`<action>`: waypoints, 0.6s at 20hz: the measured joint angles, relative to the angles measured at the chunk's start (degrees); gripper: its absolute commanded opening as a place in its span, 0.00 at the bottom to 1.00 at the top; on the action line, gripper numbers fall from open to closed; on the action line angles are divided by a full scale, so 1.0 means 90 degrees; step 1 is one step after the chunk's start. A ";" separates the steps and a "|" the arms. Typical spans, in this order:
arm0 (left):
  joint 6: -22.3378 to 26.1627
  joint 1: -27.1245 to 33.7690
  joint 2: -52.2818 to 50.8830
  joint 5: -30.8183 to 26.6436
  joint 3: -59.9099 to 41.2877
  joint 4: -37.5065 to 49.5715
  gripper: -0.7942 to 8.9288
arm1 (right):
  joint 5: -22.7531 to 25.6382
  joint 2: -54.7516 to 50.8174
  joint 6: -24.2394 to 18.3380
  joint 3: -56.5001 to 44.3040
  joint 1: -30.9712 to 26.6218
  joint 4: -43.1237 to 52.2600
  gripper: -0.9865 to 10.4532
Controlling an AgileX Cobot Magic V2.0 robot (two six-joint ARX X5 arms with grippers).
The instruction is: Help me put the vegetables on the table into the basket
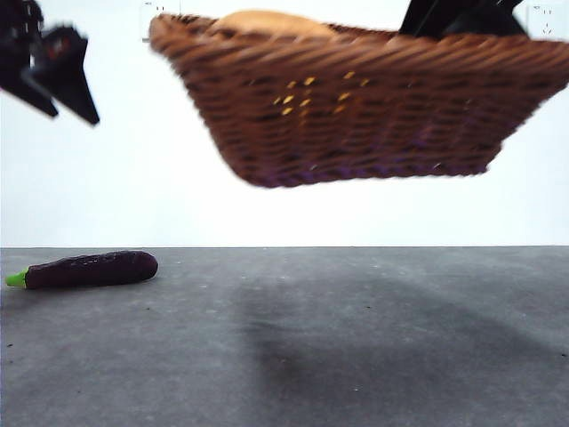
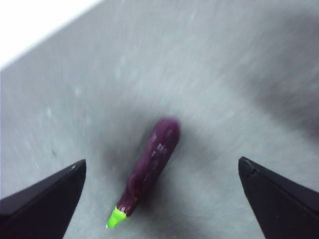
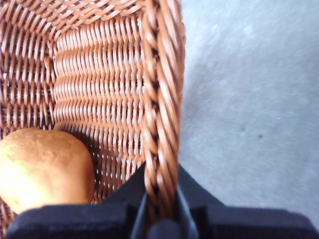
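The brown wicker basket (image 1: 356, 102) hangs tilted in the air above the table (image 1: 356, 356), held by its rim (image 3: 162, 99) in my right gripper (image 3: 160, 209), which is shut on it. Inside lies the brown bread roll (image 3: 42, 167), whose top shows over the rim (image 1: 267, 22). Yellow spots glint through the weave. The purple eggplant (image 1: 89, 269) with its green stem lies on the table at the left. My left gripper (image 2: 159, 184) hovers open above the eggplant (image 2: 149, 167), jaws wide to either side; it shows at the upper left (image 1: 53, 76).
A white wall stands behind the table's far edge. The basket casts a shadow (image 1: 356, 329) on the table's middle.
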 measured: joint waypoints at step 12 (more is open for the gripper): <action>0.1093 0.0141 0.3781 0.0381 0.2766 -0.1139 0.63 | 0.0029 -0.0661 -0.0444 0.0002 -0.0114 -0.0729 0.08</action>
